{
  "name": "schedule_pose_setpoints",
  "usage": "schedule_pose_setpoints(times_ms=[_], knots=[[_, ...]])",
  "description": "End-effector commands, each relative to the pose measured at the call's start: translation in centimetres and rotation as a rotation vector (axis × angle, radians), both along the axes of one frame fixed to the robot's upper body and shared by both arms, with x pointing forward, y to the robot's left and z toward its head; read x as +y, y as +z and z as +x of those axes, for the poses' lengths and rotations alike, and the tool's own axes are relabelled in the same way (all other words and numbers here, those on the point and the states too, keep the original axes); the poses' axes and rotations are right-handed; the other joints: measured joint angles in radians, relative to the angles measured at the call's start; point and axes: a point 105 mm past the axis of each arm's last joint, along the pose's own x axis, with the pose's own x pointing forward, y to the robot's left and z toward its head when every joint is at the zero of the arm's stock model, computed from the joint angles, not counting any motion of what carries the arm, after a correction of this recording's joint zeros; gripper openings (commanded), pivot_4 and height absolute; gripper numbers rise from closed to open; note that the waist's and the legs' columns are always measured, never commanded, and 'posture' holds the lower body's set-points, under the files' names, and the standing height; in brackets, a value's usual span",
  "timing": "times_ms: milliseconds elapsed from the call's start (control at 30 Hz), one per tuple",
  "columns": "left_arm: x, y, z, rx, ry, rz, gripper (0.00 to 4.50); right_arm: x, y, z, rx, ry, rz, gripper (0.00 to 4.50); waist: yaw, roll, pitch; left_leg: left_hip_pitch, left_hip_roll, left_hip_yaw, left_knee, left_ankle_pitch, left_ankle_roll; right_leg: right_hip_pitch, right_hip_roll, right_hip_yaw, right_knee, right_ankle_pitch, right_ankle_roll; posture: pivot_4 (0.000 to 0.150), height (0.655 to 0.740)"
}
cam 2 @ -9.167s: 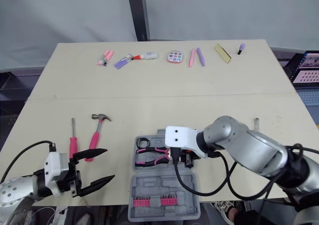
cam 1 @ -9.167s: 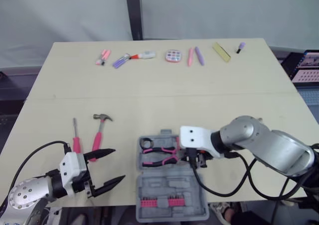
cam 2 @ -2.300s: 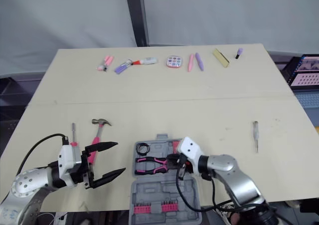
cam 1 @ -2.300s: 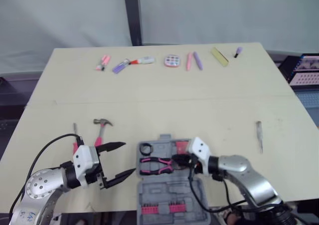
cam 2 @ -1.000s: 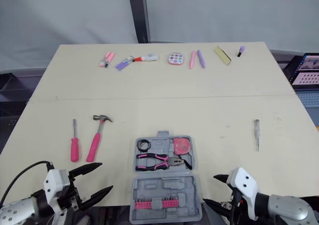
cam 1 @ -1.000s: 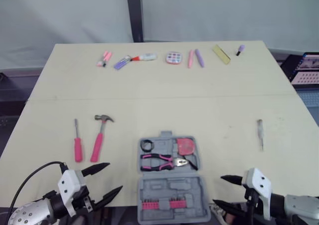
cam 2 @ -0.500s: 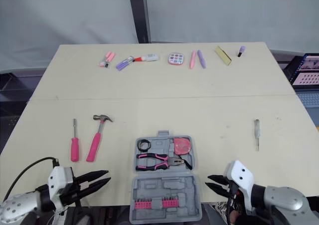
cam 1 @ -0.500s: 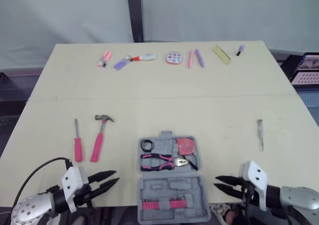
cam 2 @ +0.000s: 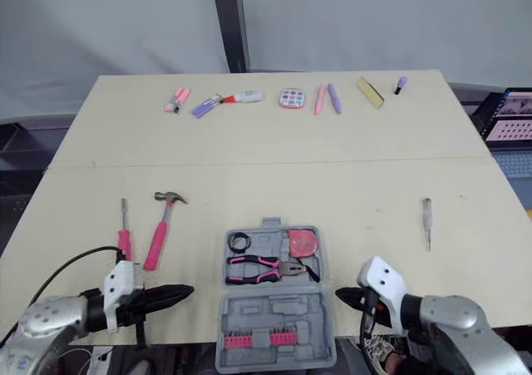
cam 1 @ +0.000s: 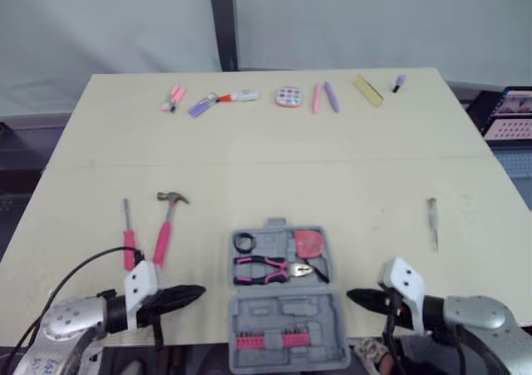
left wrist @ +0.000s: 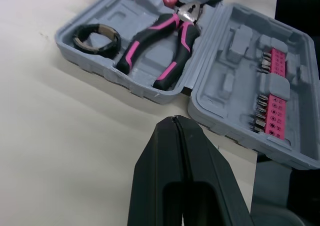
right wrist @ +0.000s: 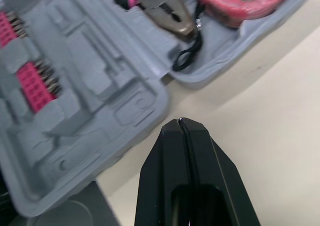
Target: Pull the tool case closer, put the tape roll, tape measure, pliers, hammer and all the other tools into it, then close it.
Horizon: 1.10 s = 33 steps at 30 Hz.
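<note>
Left claw (cam 1: 196,292): both black fingers pressed together with nothing between them, low over the near edge of the table (cam 1: 266,159), just left of the tool case and pointing toward it.
Right claw (cam 1: 352,295): fingers likewise together and empty, at the near edge just right of the case, tip aimed at it.
Tool case (cam 1: 287,315): grey, lying open at the near edge between the two claws; the lid half is nearest the robot and carries a pink row of bits (cam 1: 264,341).
Inside the far half: tape roll (cam 1: 244,244) on the left, pliers (cam 1: 270,268) across the middle, red tape measure (cam 1: 309,243) on the right.
Hammer (cam 1: 166,225): on the table left of the case, pink handle toward the robot.
Pink screwdriver (cam 1: 128,238): just left of the hammer, lying parallel to it.
Small grey tool (cam 1: 432,222): on the table well right of the case.
Far edge: a row of small stationery items (cam 1: 287,96).
</note>
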Motion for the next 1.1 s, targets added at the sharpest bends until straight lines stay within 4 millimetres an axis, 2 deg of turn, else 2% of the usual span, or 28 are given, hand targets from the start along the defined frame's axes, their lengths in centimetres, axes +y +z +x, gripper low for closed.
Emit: schedule_pose_setpoints(times_ms=[33,633,1100], knots=[[-0.2,-1.0,0.1,0.059,-0.038,0.038,0.03,0.2,-0.1,0.2,0.008,0.002,-0.01,0.02,0.0,0.0,0.0,-0.001,0.0,0.0,0.0,0.0,0.0,-0.001,0.0,0.0,0.001,0.0,0.0,0.15,0.74],[-3.1,-3.4,1.5,0.024,-0.122,0.086,0.03,1.3,-0.9,0.4,0.029,0.023,-0.015,0.02,0.0,0.0,0.0,-0.002,-0.001,0.002,0.002,0.0,0.0,-0.006,0.0,0.0,0.006,0.0,0.0,0.15,0.74],[-4.2,-3.3,1.8,-0.009,-0.135,0.076,0.03,2.2,-0.7,0.7,0.022,0.05,-0.003,0.02,0.0,0.0,0.0,-0.002,-0.001,0.003,0.002,0.0,0.0,-0.007,0.0,0.001,0.008,0.0,0.0,0.15,0.74]])
